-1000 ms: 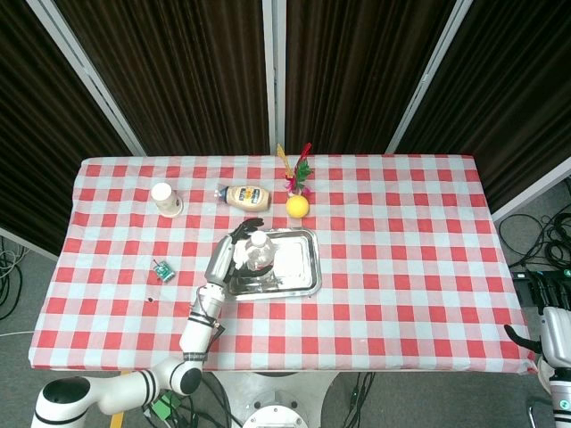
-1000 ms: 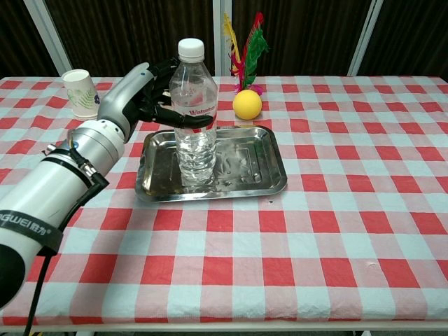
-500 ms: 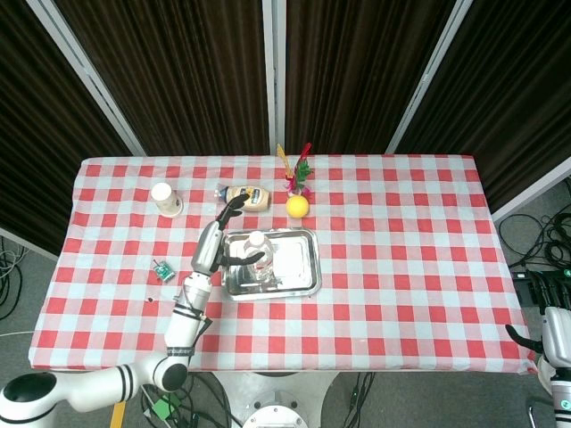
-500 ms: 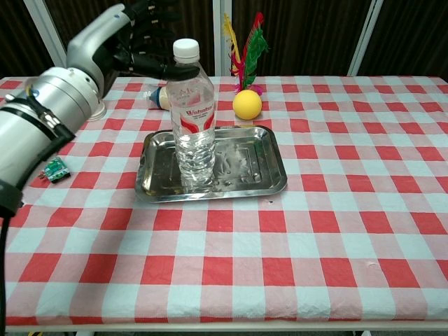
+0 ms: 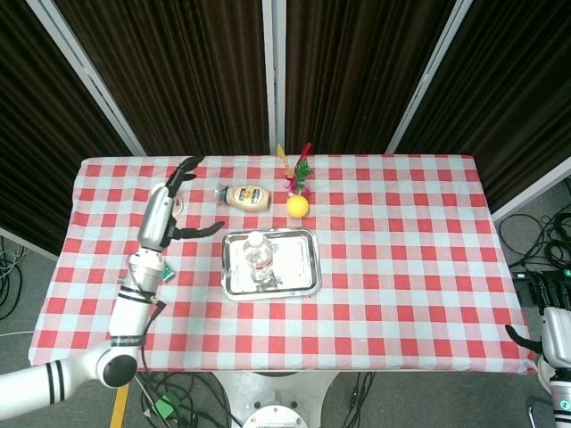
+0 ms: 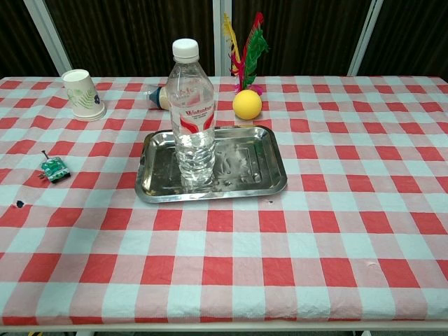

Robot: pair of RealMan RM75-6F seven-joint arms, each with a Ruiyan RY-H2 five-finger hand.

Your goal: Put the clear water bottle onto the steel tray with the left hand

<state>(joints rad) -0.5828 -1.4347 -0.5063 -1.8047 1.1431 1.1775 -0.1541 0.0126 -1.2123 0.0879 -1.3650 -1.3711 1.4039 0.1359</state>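
Observation:
The clear water bottle, white-capped with a red label, stands upright on the left half of the steel tray. My left hand is raised over the table's left side, well away from the bottle, fingers spread and holding nothing. It shows only in the head view. My right hand sits low at the frame's bottom right corner, off the table; its fingers are too small to read.
A paper cup stands at the back left. A mayonnaise bottle lies behind the tray, beside a yellow ball and a feathered shuttlecock. A small green chip lies left of the tray.
My left hand has let go of the bottle and swung up and left, out of the chest view. The bottle stays standing on the tray.

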